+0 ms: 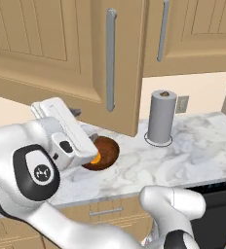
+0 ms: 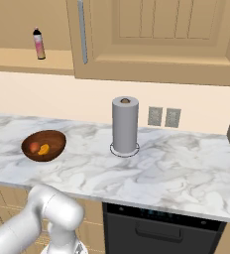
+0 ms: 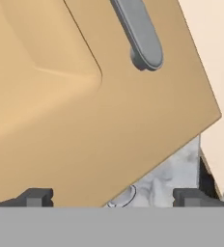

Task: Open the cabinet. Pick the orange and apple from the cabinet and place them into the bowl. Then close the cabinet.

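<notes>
The cabinet (image 1: 56, 53) has its left door swung out over the counter, with a long grey bar handle (image 1: 111, 58). In the right base view the open side shows a shelf (image 2: 32, 59). The dark wooden bowl (image 2: 43, 145) sits on the marble counter with the red apple (image 2: 34, 147) and the orange (image 2: 44, 149) inside. In the left base view the bowl (image 1: 107, 151) lies below the open door, and the orange (image 1: 96, 158) peeks out beside my hand. My gripper (image 1: 81, 120) is open and empty, close to the door's face. In the hand view my gripper (image 3: 113, 198) faces the door panel (image 3: 85, 120), under the handle's end (image 3: 144, 41).
A grey paper towel roll (image 1: 162, 116) stands on the counter right of the bowl. A small pink bottle (image 2: 38, 43) stands on the cabinet shelf. Two wall outlets (image 2: 164, 117) sit behind the roll. A dark appliance front (image 2: 156, 225) lies below the counter at right.
</notes>
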